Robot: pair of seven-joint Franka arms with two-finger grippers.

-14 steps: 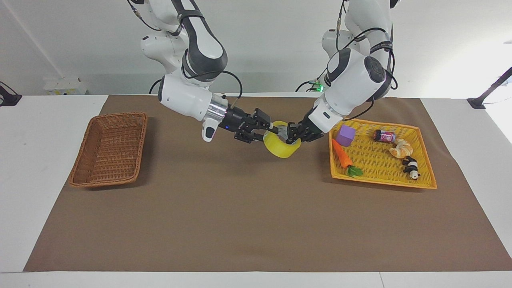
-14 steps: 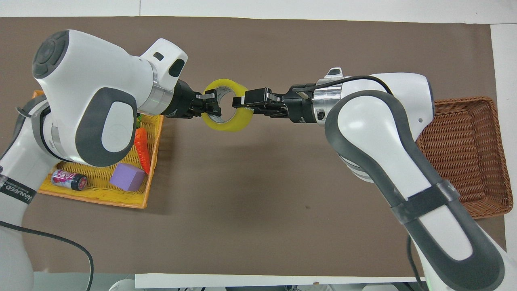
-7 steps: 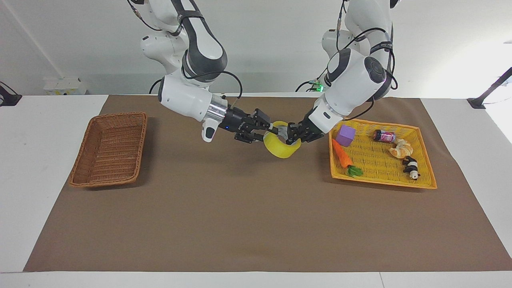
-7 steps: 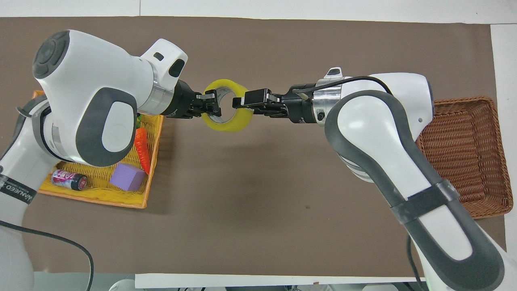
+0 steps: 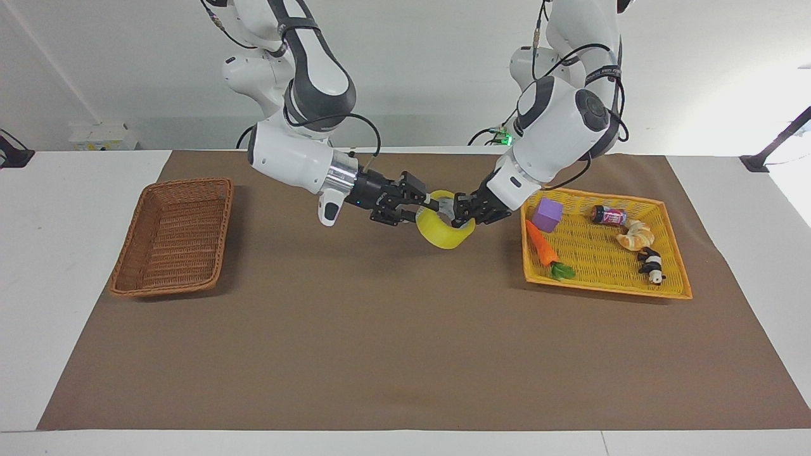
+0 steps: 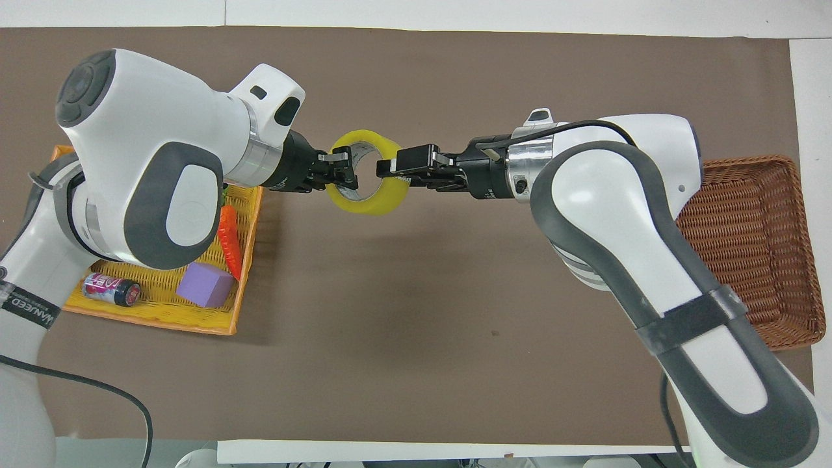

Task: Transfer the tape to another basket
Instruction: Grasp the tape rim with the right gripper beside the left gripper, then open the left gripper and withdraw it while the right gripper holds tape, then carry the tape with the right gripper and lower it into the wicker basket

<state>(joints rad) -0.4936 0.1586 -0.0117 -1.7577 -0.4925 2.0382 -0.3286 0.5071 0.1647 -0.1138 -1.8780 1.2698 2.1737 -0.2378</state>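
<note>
The yellow tape (image 5: pixel 443 236) roll hangs in the air over the brown mat, between the two baskets and close to the yellow one. It also shows in the overhead view (image 6: pixel 377 201). My left gripper (image 5: pixel 457 214) (image 6: pixel 341 170) is shut on the ring's wall on the side toward the yellow basket. My right gripper (image 5: pixel 434 206) (image 6: pixel 385 168) grips the ring's other wall, with one finger inside the hole. The dark-brown wicker basket (image 5: pixel 171 237) (image 6: pixel 747 247) lies empty at the right arm's end of the table.
The yellow-orange basket (image 5: pixel 602 253) (image 6: pixel 149 312) at the left arm's end holds a purple cube (image 5: pixel 547 214), a toy carrot (image 5: pixel 540 244), a small can (image 5: pixel 608 216), a croissant (image 5: pixel 635 235) and a panda figure (image 5: pixel 651 265). A brown mat covers the table.
Both grippers and the tape have hardly moved. Both grippers stay on the tape.
</note>
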